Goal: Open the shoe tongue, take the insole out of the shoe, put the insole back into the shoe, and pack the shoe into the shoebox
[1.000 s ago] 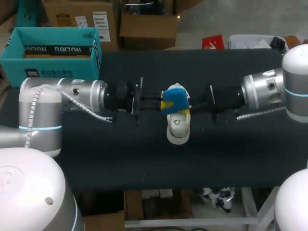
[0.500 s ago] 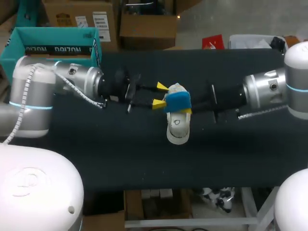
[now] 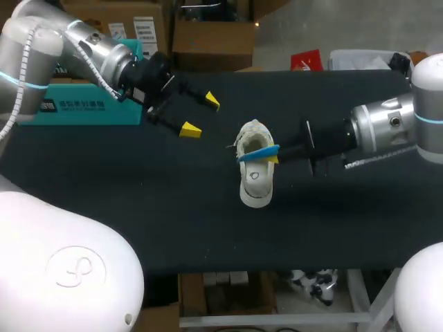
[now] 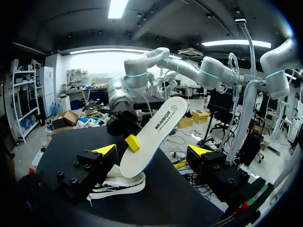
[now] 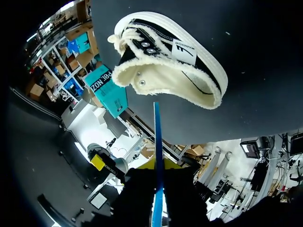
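Blue on one face and white on the other, the insole (image 3: 257, 153) is outside the shoe (image 3: 254, 181). The right gripper (image 3: 272, 158) holds it: its two fingers press the insole from both sides, near one end. In the head view the insole stands on its edge, so it looks like a thin blue strip across the middle of the shoe. In the right wrist view it is also seen from the edge, as a narrow blue line between the dark fingers, with the shoe's opening ahead of it. In the left wrist view the white face is turned to the camera and the insole is tilted. Its lower end is just above the shoe, and I cannot tell whether they touch.

White with a dark band along the sole, the shoe stands on its sole near the middle of the dark table (image 3: 208, 228).

Over the far left part of the table hangs the left gripper (image 3: 201, 115). Its fingers are spread wide and hold nothing, and it is well apart from the shoe. The teal shoebox (image 3: 83, 111) is at the far left side, partly hidden behind the left arm.
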`<state>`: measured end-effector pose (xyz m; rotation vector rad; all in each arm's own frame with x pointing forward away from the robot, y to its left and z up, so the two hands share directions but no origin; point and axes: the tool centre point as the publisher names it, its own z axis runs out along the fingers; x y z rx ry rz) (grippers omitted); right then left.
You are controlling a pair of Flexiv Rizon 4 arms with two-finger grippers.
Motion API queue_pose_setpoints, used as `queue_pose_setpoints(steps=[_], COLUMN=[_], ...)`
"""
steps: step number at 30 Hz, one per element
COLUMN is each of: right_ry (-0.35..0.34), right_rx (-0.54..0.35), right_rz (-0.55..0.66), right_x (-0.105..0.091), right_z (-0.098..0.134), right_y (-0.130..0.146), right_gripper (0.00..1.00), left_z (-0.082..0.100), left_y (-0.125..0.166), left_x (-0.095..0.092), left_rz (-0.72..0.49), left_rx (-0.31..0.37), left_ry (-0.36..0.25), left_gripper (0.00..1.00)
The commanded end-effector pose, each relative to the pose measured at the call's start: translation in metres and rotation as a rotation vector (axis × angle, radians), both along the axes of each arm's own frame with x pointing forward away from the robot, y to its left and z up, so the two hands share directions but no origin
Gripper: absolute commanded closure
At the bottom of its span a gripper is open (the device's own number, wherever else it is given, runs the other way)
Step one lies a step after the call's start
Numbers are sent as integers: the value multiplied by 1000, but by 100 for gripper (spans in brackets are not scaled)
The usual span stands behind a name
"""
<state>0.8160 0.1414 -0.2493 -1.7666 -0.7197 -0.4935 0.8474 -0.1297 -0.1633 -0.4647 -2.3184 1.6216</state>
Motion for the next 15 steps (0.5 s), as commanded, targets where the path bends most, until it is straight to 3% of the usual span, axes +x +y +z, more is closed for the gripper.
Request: queue_pose_setpoints(steps=[1, 4, 15], right_ry=[17, 24, 83], right_rx=[24, 29, 79], right_rz=[32, 37, 47], right_x=[9, 10, 8], right_z=[-4, -5, -6], right_y=[5, 7, 11], right_gripper=[100, 100, 100], left_z=[5, 1, -8], left_y=[6, 11, 18], left_x=[7, 7, 13], left_rz=[-310, -373, -469], left_rx=[191, 233, 271], left_ry=[56, 53, -31], left_gripper=[0, 0, 0])
